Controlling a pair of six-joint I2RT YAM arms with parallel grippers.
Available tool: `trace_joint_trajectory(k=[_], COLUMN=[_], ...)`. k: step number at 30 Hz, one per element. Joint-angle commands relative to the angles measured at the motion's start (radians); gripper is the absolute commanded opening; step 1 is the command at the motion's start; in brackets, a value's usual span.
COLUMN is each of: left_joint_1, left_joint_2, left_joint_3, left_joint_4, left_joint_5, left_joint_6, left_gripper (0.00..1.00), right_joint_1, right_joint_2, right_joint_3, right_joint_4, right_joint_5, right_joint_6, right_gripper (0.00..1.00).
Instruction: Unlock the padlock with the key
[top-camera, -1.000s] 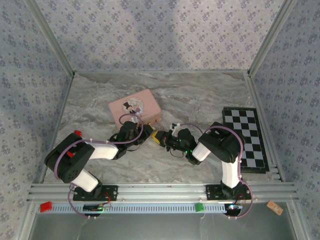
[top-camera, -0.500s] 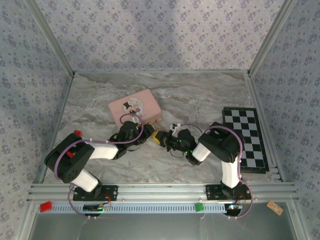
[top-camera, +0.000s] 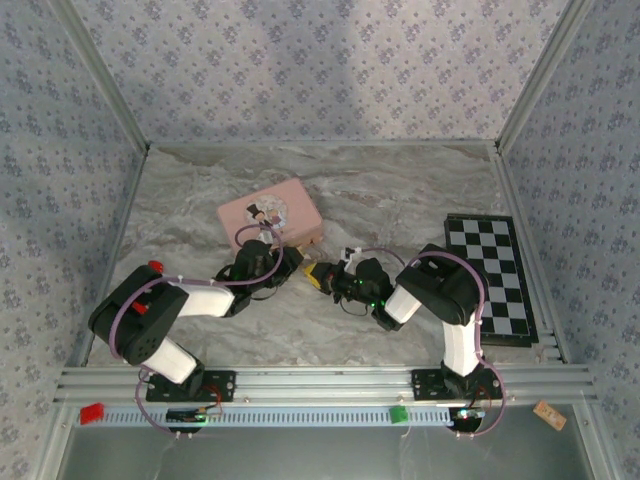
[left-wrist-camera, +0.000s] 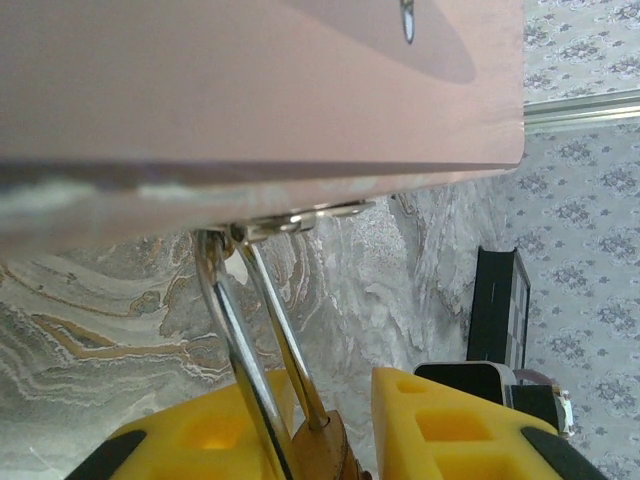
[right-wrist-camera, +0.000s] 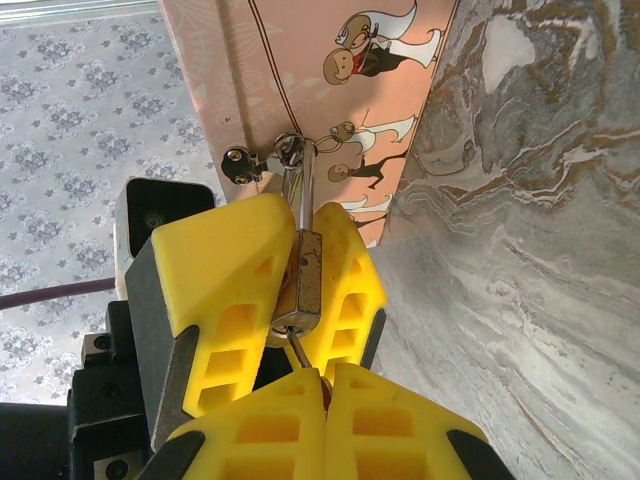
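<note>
Brass padlock (right-wrist-camera: 308, 278), hooked on pink tin (right-wrist-camera: 300, 80), was between left gripper's part-open fingers. At its keyhole, right gripper (right-wrist-camera: 325, 388) pinched key (right-wrist-camera: 298, 350), ready to turn.

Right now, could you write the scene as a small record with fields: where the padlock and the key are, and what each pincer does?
padlock: brass, at the front of the pink tin
shackle: threaded through the tin's clasp; not visibly released
left pincer: part open around padlock body
key: blade meets the padlock's bottom end, apparently in the keyhole
right pincer: shut on key
elsewhere: chessboard on the table, right side
</note>
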Motion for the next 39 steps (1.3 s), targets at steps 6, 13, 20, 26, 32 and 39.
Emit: trace_joint_trajectory(k=[6,13,20,26,32,39], left_joint_1=[0.004,-0.025,-0.050,-0.053,-0.061,-0.074], left_joint_2=[0.045,0.096,0.187,0.202,0.223,0.236], left_joint_3=[0.024,0.025,0.036,0.037,0.039,0.045], left_joint_4=[0.049,0.080,0.161,0.144,0.160,0.157], left_joint_5=[0.025,0.027,0.035,0.027,0.035,0.037], left_joint_6=[-0.004,-0.001,-0.037,-0.028,-0.040,-0.051], left_gripper=[0.22,0.22,0.22,0.22,0.21,0.20], right_joint_1=[0.004,0.002,0.004,-0.002,-0.007,-0.005], right_joint_2=[0.024,0.017,0.003,-0.031,-0.034,-0.049], right_joint_3=[-0.010,-0.024,-0.059,-0.091,-0.085,-0.058], right_joint_4=[0.017,0.017,0.017,0.017,0.018,0.017], right_joint_5=[0.027,0.044,0.093,0.127,0.126,0.129], right_joint_6=[0.018,0.025,0.036,0.030,0.037,0.039], right_gripper=[0.00,0.00,0.00,0.00,0.00,0.00])
